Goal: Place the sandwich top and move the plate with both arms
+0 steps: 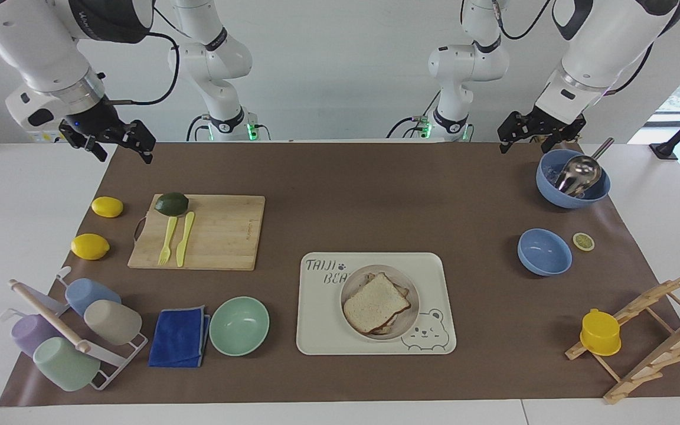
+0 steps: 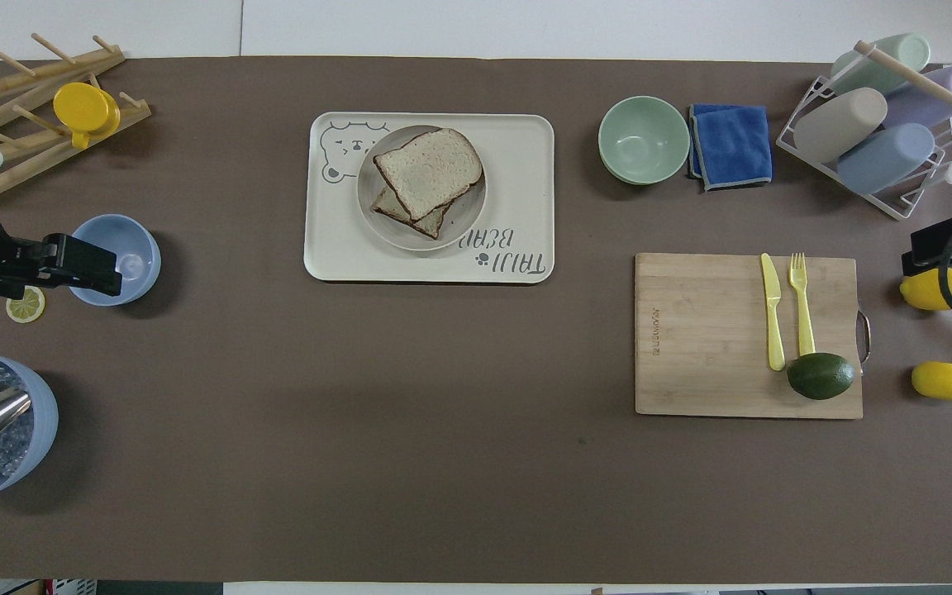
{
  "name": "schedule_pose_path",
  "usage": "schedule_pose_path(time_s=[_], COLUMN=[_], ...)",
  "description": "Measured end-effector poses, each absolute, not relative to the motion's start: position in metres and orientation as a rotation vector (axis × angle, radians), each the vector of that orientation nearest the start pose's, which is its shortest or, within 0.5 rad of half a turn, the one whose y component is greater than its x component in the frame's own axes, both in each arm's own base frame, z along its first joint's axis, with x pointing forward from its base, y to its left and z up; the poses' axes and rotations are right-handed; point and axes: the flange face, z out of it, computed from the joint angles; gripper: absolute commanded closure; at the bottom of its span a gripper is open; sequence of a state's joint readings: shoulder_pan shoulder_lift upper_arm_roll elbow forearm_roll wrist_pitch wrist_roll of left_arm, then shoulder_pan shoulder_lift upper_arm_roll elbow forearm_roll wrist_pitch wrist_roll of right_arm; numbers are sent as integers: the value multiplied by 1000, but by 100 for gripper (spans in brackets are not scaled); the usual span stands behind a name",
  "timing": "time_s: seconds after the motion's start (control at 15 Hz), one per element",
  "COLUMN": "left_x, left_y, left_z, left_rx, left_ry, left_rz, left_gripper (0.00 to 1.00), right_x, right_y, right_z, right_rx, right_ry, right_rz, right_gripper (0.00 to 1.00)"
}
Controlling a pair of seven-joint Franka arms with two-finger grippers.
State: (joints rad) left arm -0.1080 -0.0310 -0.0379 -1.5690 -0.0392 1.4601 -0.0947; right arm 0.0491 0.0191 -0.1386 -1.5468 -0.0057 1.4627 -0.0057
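Sandwich top lies on a second slice on the plate, which sits on the cream tray, far from the robots; so the bread step looks done, and the plate waits to be carried. Going near to far: the left pincer hangs open and empty over the bench edge, near the small blue bowl. The right pincer hangs open too, over the other end, above the cutting board. Both are well apart from the plate, I think to keep the way clear.
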Motion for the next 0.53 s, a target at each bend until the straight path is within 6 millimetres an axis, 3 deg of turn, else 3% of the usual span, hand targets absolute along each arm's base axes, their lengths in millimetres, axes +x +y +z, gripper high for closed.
schedule_pose_path(time_s=[0.53], left_x=[527], left_y=[-82], left_z=[639], left_rx=[-3166], left_ry=[87], left_rz=[112], left_gripper=[0], right_x=[546], right_y=[-49], right_z=[616], right_rx=[-3138], right_ry=[132], right_rz=[166], right_gripper=[0])
